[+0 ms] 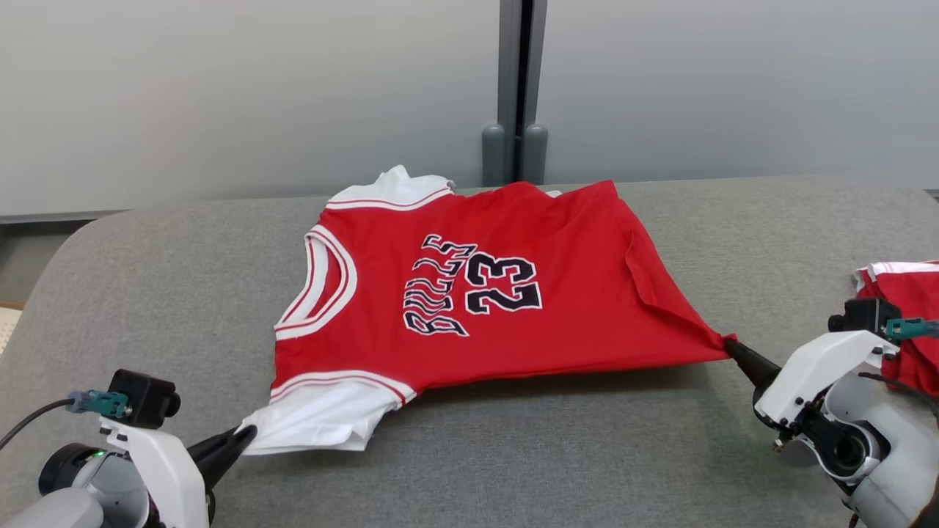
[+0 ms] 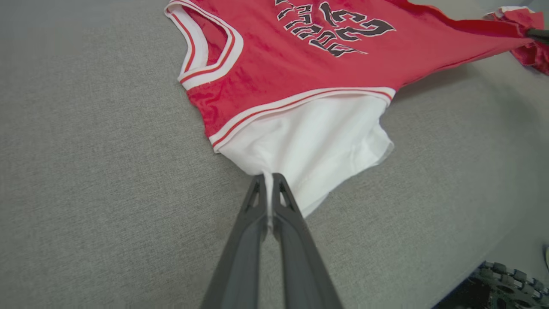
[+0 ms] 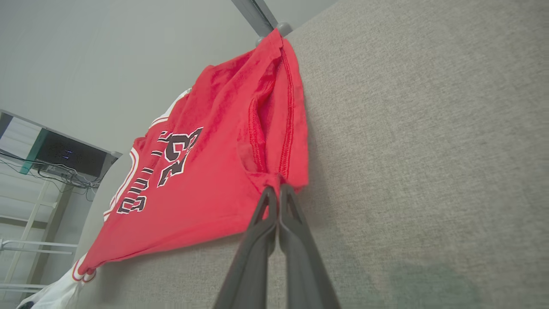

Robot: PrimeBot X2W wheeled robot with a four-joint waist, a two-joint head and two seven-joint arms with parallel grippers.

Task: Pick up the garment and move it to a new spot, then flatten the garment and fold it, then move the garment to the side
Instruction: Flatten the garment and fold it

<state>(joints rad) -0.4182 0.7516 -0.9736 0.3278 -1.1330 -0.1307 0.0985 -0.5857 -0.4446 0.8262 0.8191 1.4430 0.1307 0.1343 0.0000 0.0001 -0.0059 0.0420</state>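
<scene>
Two corners of the red jersey (image 1: 513, 345) are pinched. The left gripper (image 1: 248, 436) is clamped tight on the white sleeve at its tips and the right gripper (image 1: 731, 345) on the red hem corner, so the cloth is stretched between them over the grey cushion (image 1: 557, 455). Flattening looks to be in hand, with folding and the move aside still left; another red garment (image 1: 910, 293) lies just beside the right gripper.

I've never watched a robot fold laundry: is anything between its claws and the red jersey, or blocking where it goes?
Nothing visible between them: the left gripper is shut on the white sleeve of the jersey, the right gripper on its red hem corner. Another red garment lies at the right, beside that arm.
</scene>
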